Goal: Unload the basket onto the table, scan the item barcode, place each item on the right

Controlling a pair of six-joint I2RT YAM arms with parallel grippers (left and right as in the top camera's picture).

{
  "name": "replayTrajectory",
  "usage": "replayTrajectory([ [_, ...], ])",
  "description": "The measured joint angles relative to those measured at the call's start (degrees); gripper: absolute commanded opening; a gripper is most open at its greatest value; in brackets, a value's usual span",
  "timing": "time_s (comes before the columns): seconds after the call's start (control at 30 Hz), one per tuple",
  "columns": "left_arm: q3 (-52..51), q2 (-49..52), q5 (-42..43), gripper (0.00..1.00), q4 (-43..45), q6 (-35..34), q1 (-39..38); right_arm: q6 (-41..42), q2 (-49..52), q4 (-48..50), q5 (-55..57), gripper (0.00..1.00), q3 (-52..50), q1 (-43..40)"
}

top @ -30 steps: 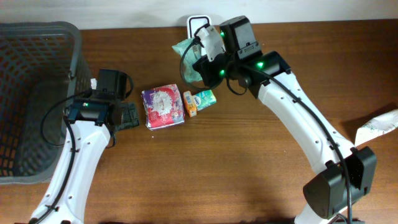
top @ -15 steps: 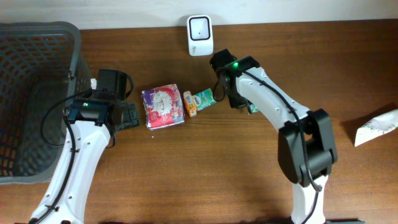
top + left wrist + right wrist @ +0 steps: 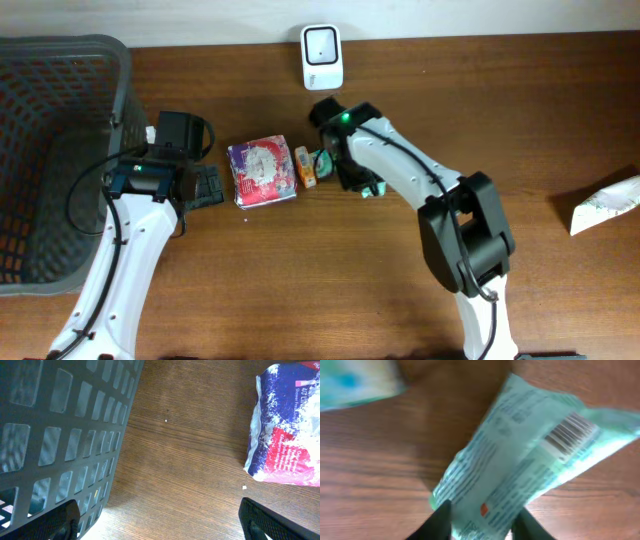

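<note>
A teal packet (image 3: 530,460) is held over the wood in the right wrist view, its barcode (image 3: 567,432) facing up. My right gripper (image 3: 482,522) stands over its near end, fingers on either side, still pinching it. From overhead the right gripper (image 3: 365,185) is low beside the small packs, only a corner of the teal packet (image 3: 374,190) showing. The white scanner (image 3: 322,44) stands at the back edge. My left gripper (image 3: 160,522) is wide open and empty, between the basket and the blue-and-red package (image 3: 287,425).
A grey basket (image 3: 60,160) fills the left side. The blue-and-red package (image 3: 262,170), an orange pack (image 3: 305,167) and a green pack (image 3: 328,157) lie mid-table. A white packet (image 3: 605,205) rests at the right edge.
My right arm swung down from the scanner to the table beside the small packs, carrying the teal packet. Its jaws have stayed closed. The left arm has not moved.
</note>
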Motion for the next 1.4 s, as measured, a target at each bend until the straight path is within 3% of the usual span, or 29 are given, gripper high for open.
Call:
replayTrajectory([
  [0.23,0.0,0.0,0.0,0.99,0.0,0.0,0.0,0.5,0.0,0.0,4.8,0.04,0.0,1.4],
  [0.4,0.0,0.0,0.0,0.99,0.0,0.0,0.0,0.5,0.0,-4.1,19.1,0.04,0.0,1.0],
  [0.53,0.0,0.0,0.0,0.99,0.0,0.0,0.0,0.5,0.0,-1.8,22.8,0.04,-1.5,-2.5],
  [0.6,0.0,0.0,0.0,0.99,0.0,0.0,0.0,0.5,0.3,-0.8,22.1,0.13,-3.6,-4.8],
  [0.73,0.0,0.0,0.0,0.99,0.0,0.0,0.0,0.3,0.7,1.3,15.5,0.24,-4.2,-6.2],
  [0.83,0.0,0.0,0.0,0.99,0.0,0.0,0.0,0.0,0.7,3.6,8.9,0.43,-4.2,-4.8],
  [0.9,0.0,0.0,0.0,0.99,0.0,0.0,0.0,-0.1,0.7,3.3,6.1,0.47,-4.2,-3.3],
  [0.93,0.0,0.0,0.0,0.99,0.0,0.0,0.0,-0.1,0.7,1.6,5.1,0.54,-3.7,-2.5],
  [0.97,0.0,0.0,0.0,0.99,0.0,0.0,0.0,-0.2,0.7,-0.1,4.4,0.72,-2.7,-1.8],
  [1.03,0.0,0.0,0.0,0.99,0.0,0.0,0.0,0.0,1.1,-4.1,3.4,0.84,2.6,-1.5],
  [1.17,0.0,0.0,0.0,0.99,0.0,0.0,0.0,-2.9,1.1,-5.4,-1.5,0.81,13.7,-9.0],
  [1.3,0.0,0.0,0.0,0.99,0.0,0.0,0.0,-17.6,1.2,-5.0,-24.2,0.73,13.4,-25.6],
  [1.4,0.0,0.0,0.0,0.99,0.0,0.0,0.0,-24.2,1.2,-4.2,-36.2,0.72,10.9,-33.9],
])
